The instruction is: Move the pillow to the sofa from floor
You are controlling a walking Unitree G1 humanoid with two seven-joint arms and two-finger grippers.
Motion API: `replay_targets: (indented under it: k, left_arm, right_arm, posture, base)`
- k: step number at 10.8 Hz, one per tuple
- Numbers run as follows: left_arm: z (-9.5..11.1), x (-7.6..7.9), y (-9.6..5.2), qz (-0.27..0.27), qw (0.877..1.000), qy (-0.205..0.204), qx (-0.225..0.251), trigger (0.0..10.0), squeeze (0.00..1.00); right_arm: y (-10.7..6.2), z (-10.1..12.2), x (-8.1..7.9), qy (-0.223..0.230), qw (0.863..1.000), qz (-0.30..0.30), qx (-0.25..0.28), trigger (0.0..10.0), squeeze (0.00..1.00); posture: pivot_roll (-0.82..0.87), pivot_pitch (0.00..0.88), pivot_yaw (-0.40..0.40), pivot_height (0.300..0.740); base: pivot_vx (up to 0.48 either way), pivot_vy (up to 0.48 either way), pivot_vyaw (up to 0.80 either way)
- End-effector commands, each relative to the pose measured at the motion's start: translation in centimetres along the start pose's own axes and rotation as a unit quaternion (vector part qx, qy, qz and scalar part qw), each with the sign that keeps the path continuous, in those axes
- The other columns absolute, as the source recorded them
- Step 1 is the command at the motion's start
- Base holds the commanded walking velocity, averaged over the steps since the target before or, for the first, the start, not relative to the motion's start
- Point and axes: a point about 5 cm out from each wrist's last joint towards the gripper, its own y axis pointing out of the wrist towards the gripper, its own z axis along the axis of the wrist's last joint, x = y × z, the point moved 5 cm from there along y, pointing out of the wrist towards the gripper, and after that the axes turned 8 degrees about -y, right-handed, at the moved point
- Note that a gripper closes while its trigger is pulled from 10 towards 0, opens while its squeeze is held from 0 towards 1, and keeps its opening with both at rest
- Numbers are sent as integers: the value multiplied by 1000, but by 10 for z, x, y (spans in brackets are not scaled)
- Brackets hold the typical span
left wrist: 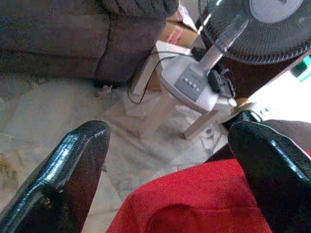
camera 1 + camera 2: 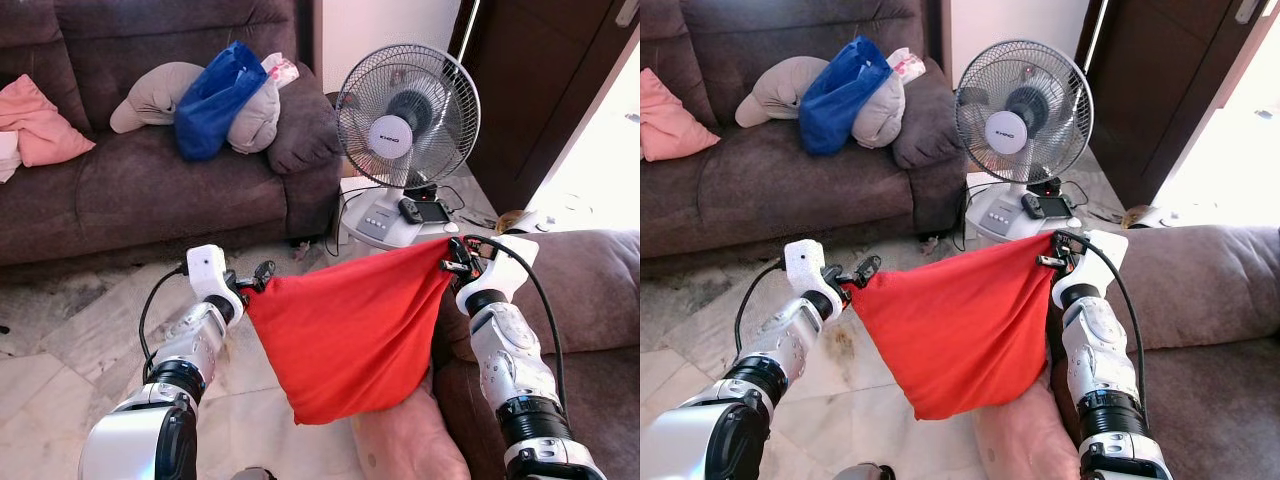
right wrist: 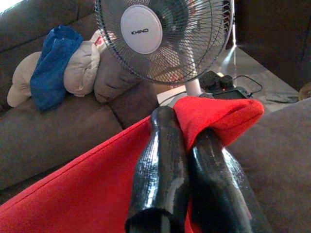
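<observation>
A red pillow (image 2: 350, 330), limp like a cloth cover, hangs spread between my two grippers above the floor. My right gripper (image 2: 455, 262) is shut on its upper right corner; in the right wrist view both black fingers (image 3: 160, 165) pinch the red fabric (image 3: 87, 194). My left gripper (image 2: 258, 278) is at the pillow's left corner. The left wrist view shows its fingers (image 1: 73, 170) standing wide apart, with red fabric (image 1: 194, 204) lying between them near their base. The pillow's lowest corner hangs toward a pink cushion (image 2: 410, 440).
A dark brown sofa (image 2: 150, 190) runs along the back, carrying a pink cushion (image 2: 35, 120), a beige pillow (image 2: 160, 95) and a blue bag (image 2: 215, 95). A white fan (image 2: 405, 110) stands just beyond the pillow. Another brown sofa (image 2: 590, 290) is at my right. Marble floor (image 2: 60, 340) lies left.
</observation>
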Motion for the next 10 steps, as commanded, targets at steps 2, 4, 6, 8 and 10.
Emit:
replay_targets:
  k: [2, 4, 6, 8, 10]
  left_arm:
    - [-15, -5, -1, 14, 998, 43, -51, 10000, 0]
    - [-25, -2, -1, 10, 989, 118, -92, 10000, 0]
    - [-30, -9, -3, 34, 973, 202, -111, 10000, 0]
    - [-22, -17, -4, 58, 965, 234, -98, 0, 0]
    - [-12, -18, -3, 66, 952, 287, -81, 0, 0]
  right_arm:
    - [2, 22, 5, 1, 999, -12, 38, 10000, 0]
    - [2, 22, 5, 2, 999, -13, 39, 10000, 0]
    - [1, 22, 4, 2, 999, -14, 39, 10000, 0]
    - [1, 23, 6, 3, 999, -17, 41, 10000, 0]
    - [1, 23, 7, 3, 999, -19, 42, 10000, 0]
  posture:
    - [20, 0, -29, 740]
    - [26, 0, -27, 740]
    - [25, 0, -25, 740]
    - [27, 0, -22, 740]
    - [30, 0, -22, 740]
  base:
    - [0, 0, 0]
    - [0, 0, 0]
    - [0, 0, 0]
    - [0, 0, 0]
    - [0, 0, 0]
